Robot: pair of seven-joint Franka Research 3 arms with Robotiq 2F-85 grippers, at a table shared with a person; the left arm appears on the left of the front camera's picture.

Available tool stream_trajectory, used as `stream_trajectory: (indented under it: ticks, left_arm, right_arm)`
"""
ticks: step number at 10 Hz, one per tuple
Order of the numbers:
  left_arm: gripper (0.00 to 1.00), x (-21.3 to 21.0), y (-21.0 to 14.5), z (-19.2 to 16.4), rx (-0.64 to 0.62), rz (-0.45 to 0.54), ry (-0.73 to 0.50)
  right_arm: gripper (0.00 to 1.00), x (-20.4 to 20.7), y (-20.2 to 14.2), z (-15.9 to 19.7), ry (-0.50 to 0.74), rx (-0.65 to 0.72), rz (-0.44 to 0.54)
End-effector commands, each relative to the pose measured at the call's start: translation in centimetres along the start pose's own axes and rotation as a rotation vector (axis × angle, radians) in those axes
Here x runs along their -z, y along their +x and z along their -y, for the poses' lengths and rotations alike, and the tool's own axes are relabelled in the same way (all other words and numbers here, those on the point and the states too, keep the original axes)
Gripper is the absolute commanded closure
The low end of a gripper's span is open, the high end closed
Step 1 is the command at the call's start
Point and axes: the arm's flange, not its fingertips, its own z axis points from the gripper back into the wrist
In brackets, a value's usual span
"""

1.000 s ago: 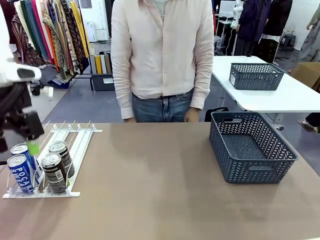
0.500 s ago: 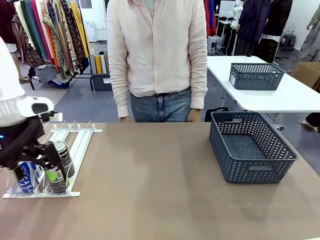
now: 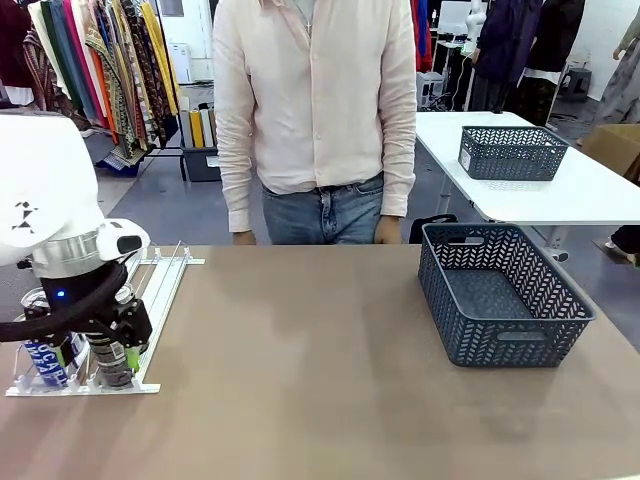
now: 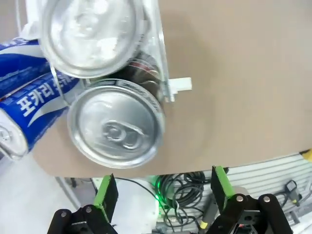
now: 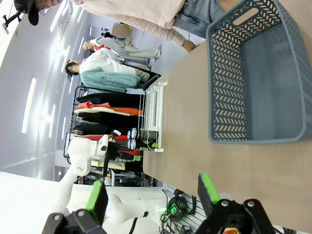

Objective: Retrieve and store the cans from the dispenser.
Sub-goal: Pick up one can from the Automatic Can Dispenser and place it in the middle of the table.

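Lower left, my left arm (image 3: 60,240) hides most cans (image 3: 45,362). Left fingers (image 4: 105,187) and right fingers (image 5: 207,187) gape above the tan worktop (image 3: 320,400).

We saw glossy metal tops on the cans (image 4: 115,127), white plastic on the dispenser (image 3: 165,285), a matt bench (image 3: 320,400) and a plastic basket (image 3: 500,340).
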Motion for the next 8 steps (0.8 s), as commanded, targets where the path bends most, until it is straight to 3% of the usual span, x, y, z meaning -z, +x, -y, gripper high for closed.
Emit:
stream_trajectory:
  ticks: [1,5,8]
  left_arm:
    - [0.0,-0.8,0.5,-0.6,-0.034,0.004,0.024]
    - [0.0,0.5,1.6,-1.1,0.015,0.125,-0.039]
    - [0.0,-0.1,1.8,-1.8,-0.046,0.186,0.029]
  right_arm:
    - [0.0,0.0,0.4,-0.2,0.027,-0.028,0.011]
    - [0.0,0.0,0.4,-0.2,0.027,-0.028,0.011]
    - [0.0,0.0,0.4,-0.2,0.027,-0.028,0.011]
